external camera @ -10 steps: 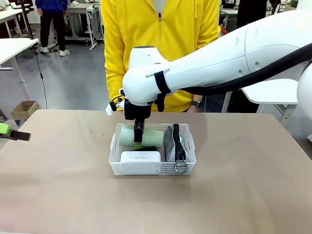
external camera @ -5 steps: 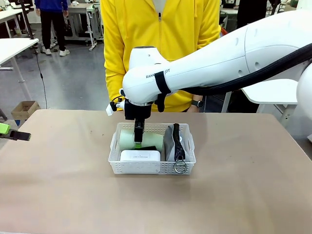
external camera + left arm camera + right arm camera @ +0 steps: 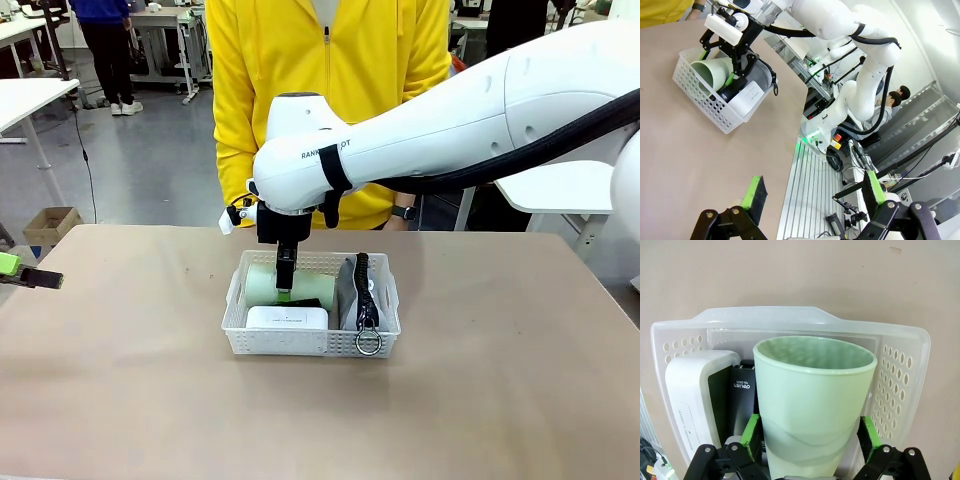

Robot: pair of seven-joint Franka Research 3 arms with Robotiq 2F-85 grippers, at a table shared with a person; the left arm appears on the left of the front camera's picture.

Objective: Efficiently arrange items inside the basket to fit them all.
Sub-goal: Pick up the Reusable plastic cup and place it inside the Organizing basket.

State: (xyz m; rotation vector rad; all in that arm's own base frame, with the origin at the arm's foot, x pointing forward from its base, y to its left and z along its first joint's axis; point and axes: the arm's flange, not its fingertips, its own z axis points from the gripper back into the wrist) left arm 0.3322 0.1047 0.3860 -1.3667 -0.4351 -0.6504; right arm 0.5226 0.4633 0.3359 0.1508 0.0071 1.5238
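Observation:
The white basket point(image 3: 312, 345) sits mid-table. Inside it, the pale green cup point(image 3: 262, 283) lies on its side at the back left, partly over the small black stapler point(image 3: 742, 390). In the front left corner rests the flat white box point(image 3: 288, 319). The grey pouch point(image 3: 350, 295) stands on edge along the right side, its metal ring point(image 3: 368, 342) hanging over the front rim. My right gripper point(image 3: 285, 290) reaches down into the basket, its green pads point(image 3: 751, 432) on both sides of the cup point(image 3: 815, 390). At the table's left edge my left gripper point(image 3: 812, 192) stands open with nothing in it.
A person in a yellow jacket point(image 3: 330, 90) stands close behind the far edge of the table, directly past the basket. The brown tabletop point(image 3: 480, 400) spreads wide around the basket on every side. Other tables and people show farther back.
My right arm has shifted very slightly sideways, and its gripper has opened fully around the cup. The basket and its other contents have barely moved, and the left gripper stays where it was.

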